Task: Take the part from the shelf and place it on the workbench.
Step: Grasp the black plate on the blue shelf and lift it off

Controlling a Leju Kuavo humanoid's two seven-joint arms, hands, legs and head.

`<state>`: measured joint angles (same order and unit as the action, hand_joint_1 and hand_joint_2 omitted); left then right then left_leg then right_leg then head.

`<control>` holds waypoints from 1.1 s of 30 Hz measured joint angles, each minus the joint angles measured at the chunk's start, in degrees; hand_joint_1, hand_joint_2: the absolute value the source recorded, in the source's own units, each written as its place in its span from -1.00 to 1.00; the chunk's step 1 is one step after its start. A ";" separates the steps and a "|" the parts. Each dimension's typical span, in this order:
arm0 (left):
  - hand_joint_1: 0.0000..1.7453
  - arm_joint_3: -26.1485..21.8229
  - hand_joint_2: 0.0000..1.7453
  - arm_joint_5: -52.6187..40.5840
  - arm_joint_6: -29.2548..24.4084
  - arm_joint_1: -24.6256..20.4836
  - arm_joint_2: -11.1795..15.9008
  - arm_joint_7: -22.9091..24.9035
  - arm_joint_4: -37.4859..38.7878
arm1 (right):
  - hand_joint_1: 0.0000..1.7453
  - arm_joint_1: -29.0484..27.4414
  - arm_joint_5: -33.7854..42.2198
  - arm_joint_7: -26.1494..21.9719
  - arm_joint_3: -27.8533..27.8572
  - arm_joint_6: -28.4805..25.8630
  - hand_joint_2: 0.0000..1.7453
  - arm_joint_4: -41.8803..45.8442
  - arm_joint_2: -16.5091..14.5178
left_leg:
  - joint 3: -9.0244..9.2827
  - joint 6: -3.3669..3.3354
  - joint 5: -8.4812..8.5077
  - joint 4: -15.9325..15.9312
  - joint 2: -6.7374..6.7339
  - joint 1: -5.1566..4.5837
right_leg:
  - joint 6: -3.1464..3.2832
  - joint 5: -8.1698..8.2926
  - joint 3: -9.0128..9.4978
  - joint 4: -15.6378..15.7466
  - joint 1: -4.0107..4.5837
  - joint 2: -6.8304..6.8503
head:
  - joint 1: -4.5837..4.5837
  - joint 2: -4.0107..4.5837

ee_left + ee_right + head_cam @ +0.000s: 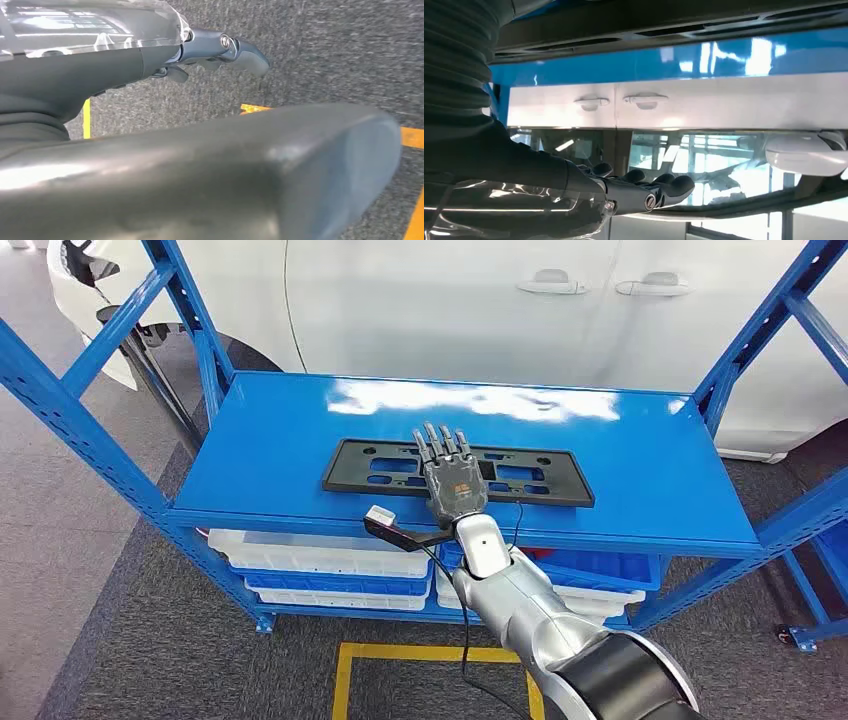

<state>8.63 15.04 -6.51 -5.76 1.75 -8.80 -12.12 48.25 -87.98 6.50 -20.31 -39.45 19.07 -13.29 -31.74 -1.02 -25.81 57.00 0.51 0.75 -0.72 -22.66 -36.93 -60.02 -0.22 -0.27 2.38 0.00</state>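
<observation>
L hand (220,50) hangs over grey carpet w/ yellow floor tape, nothing in it; fingers apart or curled, can't tell. Part (380,465), a long flat black plastic frame w/ cut-outs, lies under R hand (452,485), whose fingers are straight, apart, held above its middle, nothing gripped; prob. light, stiff-ish but flexes lengthwise, so take it mid-length by near edge. Glossy blue shelf (650,490) looks slick; uprights either side of hand, white car beyond.

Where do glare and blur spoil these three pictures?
Head view: white glare lies on the back of the blue shelf, behind the sharply shown black part and right hand. Left wrist view: the near grey thumb of the left hand is a soft blur against the carpet. Right wrist view: bright reflections streak the shelf's top above the white car.
</observation>
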 joint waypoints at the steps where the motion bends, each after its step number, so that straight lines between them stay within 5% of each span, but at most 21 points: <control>1: -1.00 -0.01 -1.00 0.02 0.00 -0.06 0.01 -0.02 0.00 | -1.00 0.09 -0.03 -0.02 -0.01 0.17 1.00 -0.02 0.00 | 0.01 0.17 -0.15 0.09 0.03 -0.14 | 0.11 -0.10 0.38 0.90 0.12 0.01 | 0.00 0.00; 7: -1.00 -0.06 -1.00 0.09 0.00 -0.14 0.11 -0.10 0.01 | -1.00 0.34 -0.30 -0.05 -0.31 0.60 1.00 0.02 -0.11 | -0.26 1.77 -1.94 1.58 -0.10 -0.17 | 1.71 -0.85 1.83 3.06 0.08 -0.09 | 0.02 0.00; 10: -1.00 -0.14 -1.00 0.09 -0.02 -0.12 0.11 -0.12 0.01 | -1.00 0.35 -0.68 -0.05 -0.65 1.52 1.00 -0.08 -0.32 | -5.63 2.36 -6.32 12.10 -0.18 0.00 | 2.40 -1.43 2.80 3.34 0.01 0.03 | 0.02 0.00; 12: -1.00 -0.22 -1.00 0.09 -0.03 0.09 0.13 -0.12 0.01 | -1.00 0.20 -0.98 -0.05 -0.98 2.45 1.00 -0.29 -0.37 | -9.26 2.60 -6.95 17.25 -0.18 0.04 | 2.44 -1.97 3.30 3.23 0.04 -0.01 | 0.02 0.00; 14: -1.00 -0.30 -1.00 0.09 -0.03 0.28 0.15 -0.12 0.01 | -1.00 0.13 -1.17 -0.05 -1.30 3.16 1.00 -0.43 -0.44 | -8.49 2.56 -2.88 13.31 -0.20 0.07 | 2.26 -2.71 4.15 3.05 0.02 -0.08 | 0.02 0.00; 16: -1.00 -0.35 -1.00 0.09 -0.02 0.32 0.19 -0.12 0.01 | -1.00 0.16 -1.24 -0.03 -1.51 3.52 1.00 -0.46 -0.57 | -5.41 2.33 1.83 5.48 -0.29 0.09 | 1.95 -3.50 5.04 2.89 0.01 -0.09 | 0.02 0.00; 17: -1.00 -0.37 -1.00 0.09 -0.02 0.32 0.21 -0.12 0.01 | -1.00 0.24 -1.27 -0.02 -1.59 3.69 1.00 -0.46 -0.64 | -4.17 2.18 2.83 2.72 -0.32 -0.01 | 1.75 -3.81 5.27 2.78 0.13 -0.12 | 0.02 0.00; 23: -1.00 -0.41 -1.00 0.07 0.11 0.29 0.14 -0.18 0.01 | -1.00 0.78 -1.32 0.95 -2.81 7.32 1.00 -0.45 -1.14 | -2.90 0.25 2.00 0.56 -0.17 0.01 | 0.14 -5.28 4.96 1.57 0.41 -0.16 | 0.01 0.00; 25: -1.00 -0.42 -1.00 0.01 0.14 0.21 0.10 -0.27 0.01 | -1.00 1.01 -1.32 1.74 -3.37 9.04 1.00 -0.49 -1.20 | -2.57 -0.27 1.87 0.36 -0.19 0.13 | -0.36 -8.00 2.09 -4.11 0.24 -0.09 | 0.00 0.00; 27: -1.00 -0.44 -1.00 -0.02 0.16 0.20 0.11 -0.56 0.01 | -1.00 1.07 -1.32 2.93 -3.94 11.11 1.00 -0.67 -1.20 | -2.48 -0.55 1.64 0.41 -0.19 0.04 | -0.62 -10.77 -2.79 -12.26 0.06 -0.05 | 0.00 0.00; 28: -1.00 -0.45 -1.00 -0.02 0.20 0.25 0.11 -0.73 0.01 | -1.00 1.05 -1.32 3.72 -4.23 12.24 1.00 -0.78 -1.20 | -2.40 -0.61 1.50 0.45 -0.17 -0.01 | -0.64 -10.82 -4.49 -14.48 0.00 -0.05 | 0.00 0.00; 30: -1.00 -0.46 -1.00 -0.03 0.29 0.33 0.09 -1.03 0.01 | -1.00 1.13 -1.32 5.50 -4.82 14.25 1.00 -0.92 -1.19 | -1.96 -0.56 1.11 0.52 -0.07 -0.11 | -0.35 -7.38 -4.30 -11.72 0.00 -0.05 | 0.00 0.00; 33: -1.00 -0.47 -1.00 -0.12 0.25 0.30 -0.05 -1.20 0.01 | -1.00 1.62 -1.32 8.01 -5.57 16.42 1.00 -0.93 -1.15 | -1.14 -0.17 0.39 0.59 0.02 -0.38 | 0.74 -1.35 0.45 -0.25 0.39 -0.02 | 0.00 0.00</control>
<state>8.16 14.92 -6.27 -5.47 1.70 -10.00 -12.11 49.87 -89.31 14.51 -25.87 -23.03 18.14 -14.44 -32.87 -1.18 -25.41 57.59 0.54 0.36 0.02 -24.00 -36.47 -60.27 0.17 -0.29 2.38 0.00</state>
